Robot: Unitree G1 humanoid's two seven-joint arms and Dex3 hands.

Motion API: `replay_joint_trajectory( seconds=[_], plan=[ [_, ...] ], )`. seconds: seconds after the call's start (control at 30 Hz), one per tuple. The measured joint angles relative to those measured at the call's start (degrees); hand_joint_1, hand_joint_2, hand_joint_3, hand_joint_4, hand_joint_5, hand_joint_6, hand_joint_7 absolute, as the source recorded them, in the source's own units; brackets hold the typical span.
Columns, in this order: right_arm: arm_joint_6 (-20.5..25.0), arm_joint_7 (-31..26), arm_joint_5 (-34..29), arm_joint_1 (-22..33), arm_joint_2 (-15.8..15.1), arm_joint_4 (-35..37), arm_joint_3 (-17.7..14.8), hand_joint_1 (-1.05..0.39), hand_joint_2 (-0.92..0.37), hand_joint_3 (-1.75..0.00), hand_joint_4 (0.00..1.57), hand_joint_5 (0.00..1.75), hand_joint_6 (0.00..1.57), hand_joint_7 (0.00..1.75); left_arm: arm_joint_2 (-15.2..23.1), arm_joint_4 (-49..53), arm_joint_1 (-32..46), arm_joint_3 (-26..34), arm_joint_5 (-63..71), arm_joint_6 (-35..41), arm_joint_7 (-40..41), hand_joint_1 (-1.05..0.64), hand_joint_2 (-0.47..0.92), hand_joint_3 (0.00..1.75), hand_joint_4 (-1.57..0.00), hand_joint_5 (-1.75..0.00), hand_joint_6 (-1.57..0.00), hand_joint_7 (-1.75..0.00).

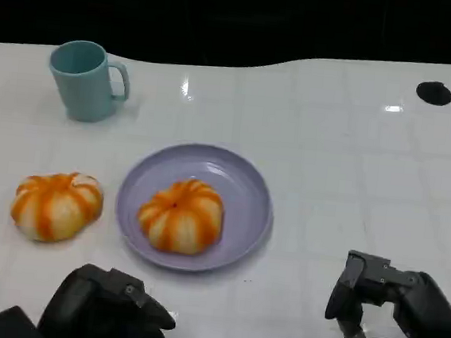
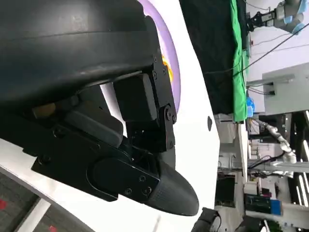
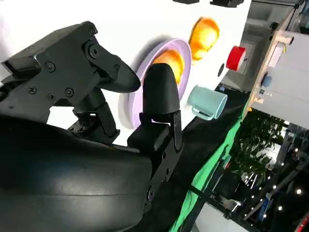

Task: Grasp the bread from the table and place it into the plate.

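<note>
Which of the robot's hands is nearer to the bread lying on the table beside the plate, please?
Left. The left hand sits just below the bread; the right hand lies to the right of the plate.

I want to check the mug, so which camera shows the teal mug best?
The head view: the teal mug stands upright and whole on the table, handle and rim clear, behind the purple plate. The right wrist view shows it smaller and tilted, beyond the right hand. The left wrist view gives nothing useful of it.
</note>
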Motion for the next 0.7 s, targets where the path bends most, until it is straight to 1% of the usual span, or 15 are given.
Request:
replay_joint_trajectory(
  seconds=[0.1, 0.23, 0.47, 0.7],
  plan=[
    [-2.4, -0.4, -1.0, -0.4, 0.2, 2.1, -0.1, -0.15, -0.54, -1.15, 0.79, 1.75, 0.68, 1.51, 0.0, 0.0, 0.0, 0.1, 0.0, 0.0, 0.0, -1.05, 0.90, 0.00, -1.44, -0.67, -1.57, -0.25],
    [-4.2, -0.7, -1.1, -1.0, 0.6, 3.9, -0.1, -0.15, -0.54, -1.14, 0.79, 1.75, 0.69, 1.51, 0.0, 0.0, 0.0, 0.2, 0.0, 0.0, 0.0, -1.05, 0.89, 0.00, -1.44, -0.67, -1.57, -0.25],
    [-4.2, -0.8, -1.0, -1.8, 0.7, 4.1, -0.1, -0.15, -0.53, -1.14, 0.80, 1.75, 0.70, 1.50, 0.1, 0.0, 0.0, 0.4, 0.0, -0.4, 0.0, -1.05, 0.91, 0.01, -1.44, -0.67, -1.57, -0.25],
    [-4.2, -0.3, -0.8, -2.4, 1.1, 4.4, -0.1, -0.14, -0.50, -1.18, 0.81, 1.75, 0.72, 1.50, 0.2, 0.2, 0.0, 0.5, 0.0, -0.8, 0.0, -1.05, 0.91, 0.01, -1.44, -0.67, -1.57, -0.25]
  ],
)
